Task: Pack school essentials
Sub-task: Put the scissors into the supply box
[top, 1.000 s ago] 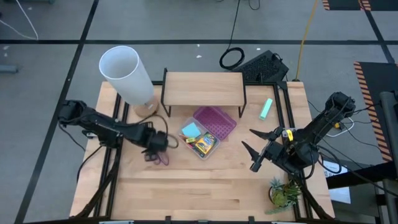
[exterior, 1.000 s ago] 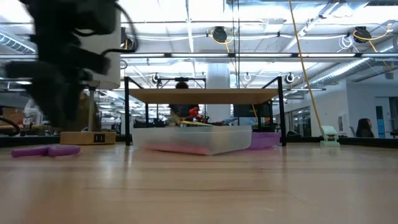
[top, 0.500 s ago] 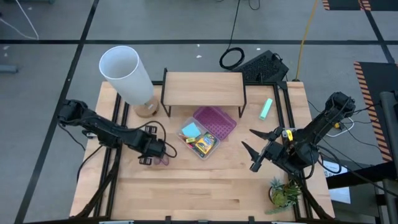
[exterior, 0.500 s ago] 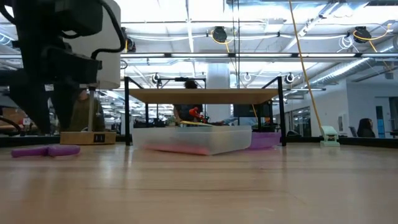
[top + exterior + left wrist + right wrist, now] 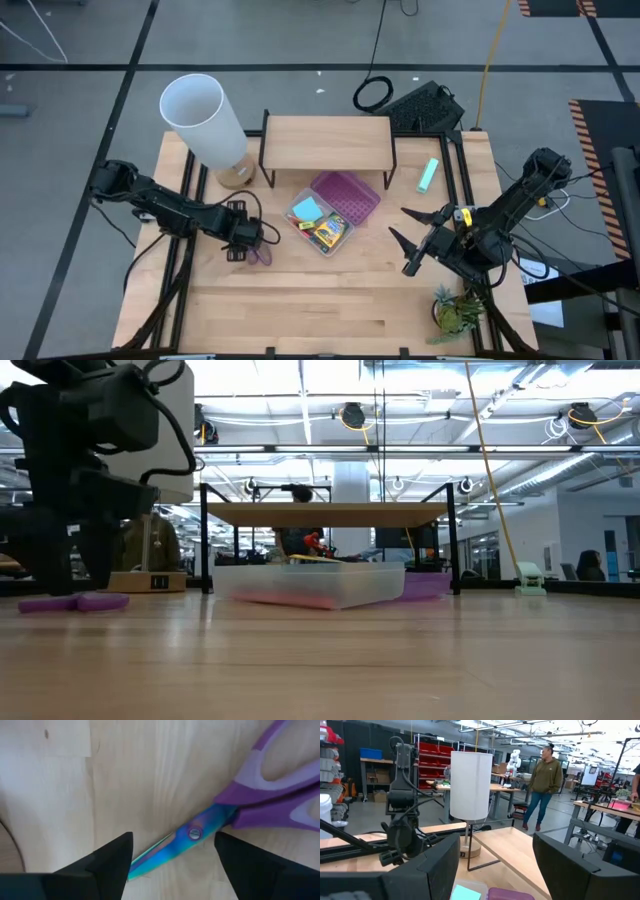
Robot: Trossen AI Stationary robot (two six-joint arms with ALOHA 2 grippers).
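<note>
Purple-handled scissors point(image 5: 235, 815) are lying flat on the bench point(image 5: 300, 300), left of the clear case point(image 5: 322, 222). The left claw point(image 5: 172, 851) is hovering over their blades, fingers apart. The right claw point(image 5: 408, 240) is waiting, spread open, beside the potted plant point(image 5: 455, 312).

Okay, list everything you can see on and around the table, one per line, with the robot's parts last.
Scissors: one, purple handles, flat on table between left fingers.
Case: one, clear, table centre, holding a blue pad and crayon box.
Lid: one, purple, beside case.
Shelf: one, wooden, behind case.
Lamp: one, white shade, back left.
Plant: one, green, front right.
Left gripper: open, over scissors.
Right gripper: open, waiting at right.
</note>
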